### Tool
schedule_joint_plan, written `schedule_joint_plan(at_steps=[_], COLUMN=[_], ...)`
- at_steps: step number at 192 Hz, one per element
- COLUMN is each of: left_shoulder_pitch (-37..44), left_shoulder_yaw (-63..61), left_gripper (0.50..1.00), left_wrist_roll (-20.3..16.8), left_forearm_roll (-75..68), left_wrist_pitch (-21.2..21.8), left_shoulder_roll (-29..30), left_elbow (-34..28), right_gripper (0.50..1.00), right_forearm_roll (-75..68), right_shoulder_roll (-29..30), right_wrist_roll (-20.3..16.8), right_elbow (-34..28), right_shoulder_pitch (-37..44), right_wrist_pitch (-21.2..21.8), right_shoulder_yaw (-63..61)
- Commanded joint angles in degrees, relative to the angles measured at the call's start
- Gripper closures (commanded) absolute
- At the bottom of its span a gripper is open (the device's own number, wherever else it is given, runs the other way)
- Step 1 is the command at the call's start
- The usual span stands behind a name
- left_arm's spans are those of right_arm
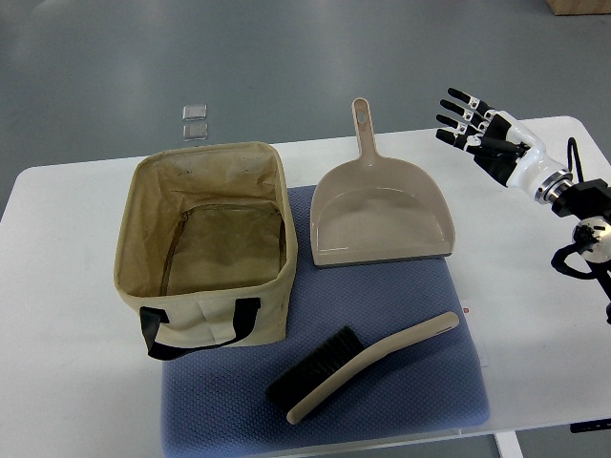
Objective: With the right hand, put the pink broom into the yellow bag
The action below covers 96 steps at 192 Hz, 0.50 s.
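Spreading across the scene was a white desk (67, 286) on grey floor, a blue mat (420, 382) padding its near half. On the left sat the yellow bag (205, 239), mouth open, ready. A dustpan (382, 215) lay behind the pink broom (368, 363), untouched at the near mat. Far right hovered the right robot hand (473, 119), fingers spread, empty.

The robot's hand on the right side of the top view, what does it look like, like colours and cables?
The right hand has black jointed fingers with pale patches at the knuckles. Its palm and wrist shell are glossy white, ending in a silver ring. Behind that, the forearm is black, with a white ball-shaped joint and thin black cables looping alongside. No left arm shows.
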State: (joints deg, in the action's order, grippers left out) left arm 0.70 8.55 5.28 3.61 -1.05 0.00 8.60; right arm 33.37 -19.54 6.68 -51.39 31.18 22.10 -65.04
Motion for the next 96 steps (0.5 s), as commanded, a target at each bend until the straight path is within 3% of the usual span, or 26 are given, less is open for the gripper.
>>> schedule_joint_plan(at_steps=[1,61,96], left_shoulder_pitch=[0.0,0.0,0.0], left_shoulder_yaw=[0.0,0.0,0.0], left_gripper=[0.500,0.500,0.500], left_wrist_roll=[0.0,0.0,0.0], left_forearm_roll=[0.0,0.0,0.0], left_wrist_pitch=[0.0,0.0,0.0], left_shoulder_roll=[0.0,0.0,0.0], left_elbow=[0.0,0.0,0.0], right_gripper=[0.558,0.558,0.560], right_forearm_roll=[0.0,1.7,5.3], right_shoulder_roll=[-0.3,-1.8,-5.5], right_wrist_roll=[0.0,-0.1,0.9], right_elbow=[0.0,-0.6,-2.7], right_shoulder_pitch=[0.2,1.3,2.6], right_wrist_pitch=[0.0,2.1,7.4], right_shoulder_yaw=[0.0,1.1,5.3])
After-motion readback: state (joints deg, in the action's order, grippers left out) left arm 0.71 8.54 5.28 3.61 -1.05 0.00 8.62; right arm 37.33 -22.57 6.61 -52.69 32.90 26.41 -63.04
